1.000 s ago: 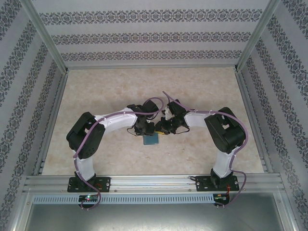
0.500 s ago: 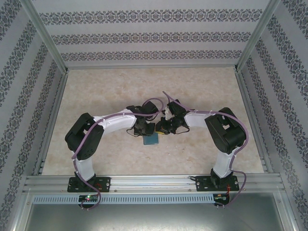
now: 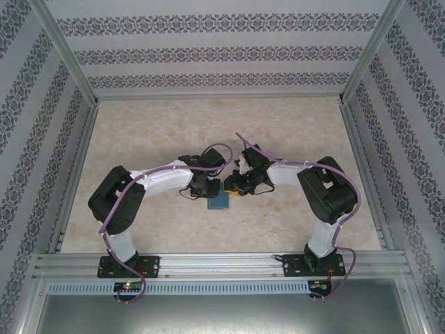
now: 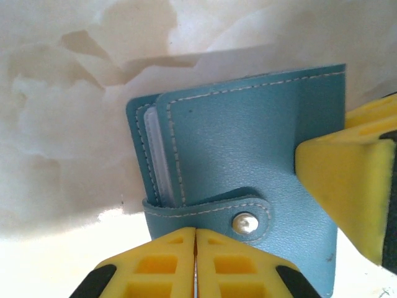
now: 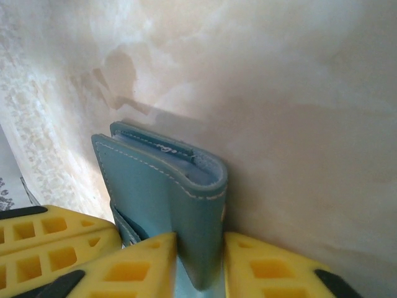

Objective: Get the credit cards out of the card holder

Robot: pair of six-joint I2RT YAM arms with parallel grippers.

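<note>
Over on the left, the left gripper (image 4: 195, 241) has its yellow fingers pressed flat together, tips over the front face of the card holder (image 4: 248, 143), just below the closing tab (image 4: 198, 208). Whether there's a bit of the leather caught between them, I can't tell from here; they look closed on each other.

Middle of the tabletop (image 3: 153, 125) now, and there's the card holder itself, teal-blue, sitting between the two arms near the front. The tab is wrapped round the edge and the little silver snap (image 4: 246, 221) looks buttoned down. At the open side there's a pale sliver (image 4: 155, 155) tucked under the cover. I'd take that for the credit cards, packed inside.

Across to the right: the right gripper (image 5: 200, 251) straddles the folded edge of the holder, one finger against each face, pinching it as far as I can see. Whether the holder is lying flat or lifted a touch, I can't say.

So where are we? Early days, by my reckoning. The holder is steadied from both sides, but it's shut, the snap hasn't been popped, and not one card is lying out on the tabletop. All the real work is ahead: get that tab open, fold the cover back, then draw the cards out one at a time.
</note>
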